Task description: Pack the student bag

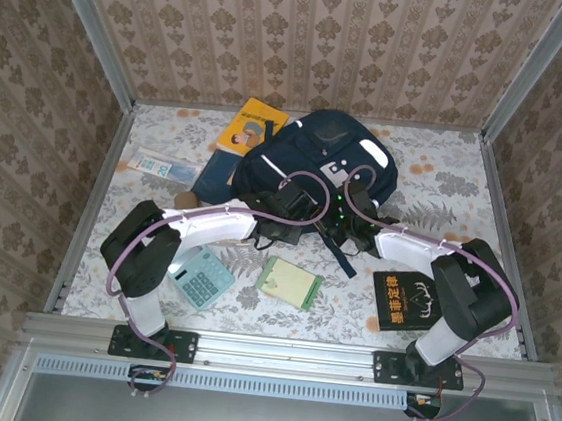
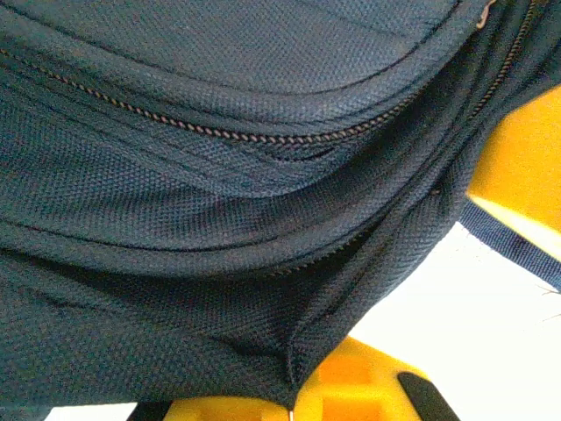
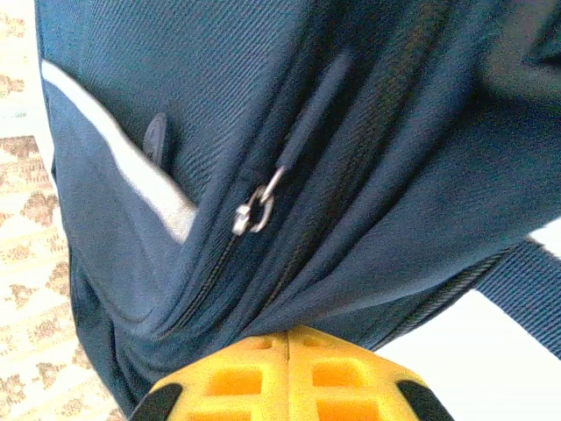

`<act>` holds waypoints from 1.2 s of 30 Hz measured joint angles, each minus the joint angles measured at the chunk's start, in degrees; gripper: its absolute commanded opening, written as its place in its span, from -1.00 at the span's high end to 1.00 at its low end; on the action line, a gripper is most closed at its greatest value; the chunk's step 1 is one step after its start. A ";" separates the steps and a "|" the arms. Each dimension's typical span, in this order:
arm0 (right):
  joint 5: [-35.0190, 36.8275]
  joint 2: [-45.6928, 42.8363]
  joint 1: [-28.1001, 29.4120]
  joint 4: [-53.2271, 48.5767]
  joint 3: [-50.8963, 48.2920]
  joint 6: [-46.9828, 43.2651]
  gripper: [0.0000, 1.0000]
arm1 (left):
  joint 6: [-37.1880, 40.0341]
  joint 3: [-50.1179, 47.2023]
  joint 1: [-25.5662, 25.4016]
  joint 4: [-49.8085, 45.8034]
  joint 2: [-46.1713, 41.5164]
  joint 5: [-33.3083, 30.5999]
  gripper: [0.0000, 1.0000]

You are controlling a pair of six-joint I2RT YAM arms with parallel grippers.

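We see the student bag (image 1: pixel 312 153) lying mid-rear on the table (image 1: pixel 453 203). Our left end effector (image 2: pixel 294 405) pinches a fold of its navy fabric. Our right end effector (image 3: pixel 289 338) is pressed together on fabric near a zipper pull (image 3: pixel 254 210).

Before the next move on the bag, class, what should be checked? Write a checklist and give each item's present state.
1. Left gripper pinching bag fabric: ok.
2. Right gripper pinching bag: ok.
3. Zip pull in sight: ok.
4. Zip open: not ok, the stretch seen is closed.
5. Calculator, notebook on table, ready: ok.
6. Room inside bag: cannot tell.
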 measured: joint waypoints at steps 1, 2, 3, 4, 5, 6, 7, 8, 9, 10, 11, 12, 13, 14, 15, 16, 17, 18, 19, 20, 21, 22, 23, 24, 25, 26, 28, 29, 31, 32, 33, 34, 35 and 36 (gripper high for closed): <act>0.02 -0.09 -0.72 -0.17 -0.20 -0.35 1.00 | 0.04 0.00 0.02 0.02 -0.17 0.02 1.00; 0.09 -0.28 -1.36 -0.42 -0.39 -0.79 1.00 | 0.17 0.00 0.11 -0.04 -0.35 0.02 1.00; 0.31 -0.68 -2.29 -0.87 -0.70 -1.40 1.00 | 0.33 0.00 0.37 -0.15 -0.61 0.07 1.00; 0.57 -1.16 -3.28 -1.44 -0.96 -1.90 1.00 | 0.52 0.00 0.68 -0.28 -0.98 0.20 1.00; 0.81 -1.68 -4.20 -1.90 -1.20 -2.54 1.00 | 0.76 0.00 0.98 -0.42 -1.33 0.31 1.00; 1.14 -2.43 -5.40 -2.47 -1.53 -3.26 1.00 | 1.07 0.00 1.53 -0.55 -1.84 0.52 1.00; 1.53 -3.26 -6.67 -3.21 -1.84 -4.11 1.00 | 1.29 0.00 2.12 -0.83 -2.40 0.74 1.00; 1.79 -4.00 -7.87 -3.74 -2.12 -4.74 1.00 | 1.53 -0.02 2.91 -1.16 -3.06 1.03 1.00; 1.95 -4.66 -8.87 -4.15 -2.40 -5.46 1.00 | 1.77 -0.07 3.56 -1.40 -3.56 1.22 1.00; 2.10 -5.38 -10.12 -4.57 -2.73 -6.23 1.00 | 2.14 -0.09 4.39 -1.79 -4.11 1.40 1.00; 2.12 -5.81 -11.32 -4.98 -2.89 -7.02 1.00 | 2.51 -0.11 5.20 -2.25 -4.50 1.46 1.00; 2.01 -6.01 -12.20 -5.03 -3.04 -7.54 0.94 | 2.84 -0.11 5.70 -2.58 -4.70 1.57 1.00; 1.77 -6.10 -13.00 -5.03 -3.10 -8.00 0.57 | 3.17 -0.11 6.25 -2.80 -4.83 1.68 1.00; 1.46 -6.10 -13.84 -5.05 -3.10 -8.44 0.16 | 3.63 -0.11 6.62 -2.99 -4.85 1.84 1.00; 1.07 -6.10 -14.21 -5.07 -3.10 -8.74 0.00 | 3.98 -0.11 6.67 -3.06 -4.85 1.99 1.00; 0.44 -6.10 -14.32 -5.09 -3.10 -8.76 -0.09 | 4.33 -0.09 6.54 -3.06 -4.85 2.21 1.00; -0.39 -6.10 -14.21 -5.09 -3.10 -8.72 -0.15 | 4.66 -0.09 6.16 -3.04 -4.85 2.40 1.00; -1.11 -6.10 -14.08 -5.07 -3.10 -8.50 -0.18 | 4.98 -0.07 5.77 -3.02 -4.85 2.45 1.00; -1.84 -6.10 -13.75 -5.03 -3.10 -7.93 -0.21 | 5.31 -0.02 5.20 -3.02 -4.83 2.62 1.00; -2.43 -6.12 -13.40 -5.01 -3.10 -7.08 -0.22 | 5.60 0.09 4.50 -3.02 -4.74 2.86 1.00; -2.80 -6.16 -13.00 -4.98 -3.10 -6.49 -0.22 | 5.77 0.22 3.91 -3.02 -4.68 3.10 1.00; -3.19 -6.21 -12.50 -4.98 -3.10 -5.51 -0.22 | 5.95 0.48 3.19 -3.02 -4.42 3.48 1.00; -3.63 -6.25 -11.80 -4.92 -3.10 -4.35 -0.23 | 6.05 0.74 2.58 -2.97 -4.17 3.78 1.00; -3.85 -6.25 -11.17 -4.92 -3.10 -3.67 -0.22 | 6.21 0.98 2.03 -2.93 -3.85 4.13 1.00; -3.98 -6.25 -10.27 -4.90 -3.10 -2.64 -0.23 | 6.40 1.22 1.40 -2.82 -3.48 4.37 1.00; -4.07 -6.25 -9.42 -4.90 -3.10 -1.88 -0.23 | 6.49 1.36 0.87 -2.62 -3.08 4.72 1.00; -4.07 -6.25 -7.87 -4.63 -3.10 -0.46 -0.23 | 6.84 1.79 0.00 -2.54 -2.34 5.27 1.00; -4.07 -6.23 -7.26 -4.52 -3.08 0.13 -0.22 | 6.93 1.97 -0.42 -2.54 -1.97 5.44 1.00; -4.09 -5.95 -6.23 -4.17 -3.02 0.87 -0.20 | 7.10 2.05 -0.94 -2.29 -1.55 5.79 1.00; -4.09 -5.51 -5.88 -3.87 -2.84 1.27 -0.13 | 7.26 2.05 -1.18 -2.21 -1.49 5.95 1.00; -4.09 -5.05 -5.75 -3.80 -2.58 1.60 0.05 | 7.37 2.08 -1.31 -2.14 -1.46 6.10 1.00; -4.07 -4.57 -5.66 -3.69 -2.25 1.81 0.34 | 7.54 2.12 -1.46 -2.12 -1.46 6.19 1.00; -4.07 -4.07 -5.66 -3.61 -1.79 1.70 0.58 | 7.69 2.19 -1.55 -2.14 -1.46 6.23 1.00; -4.07 -3.85 -5.66 -3.56 -1.40 1.99 0.79 | 7.74 2.19 -1.60 -2.14 -1.44 6.25 1.00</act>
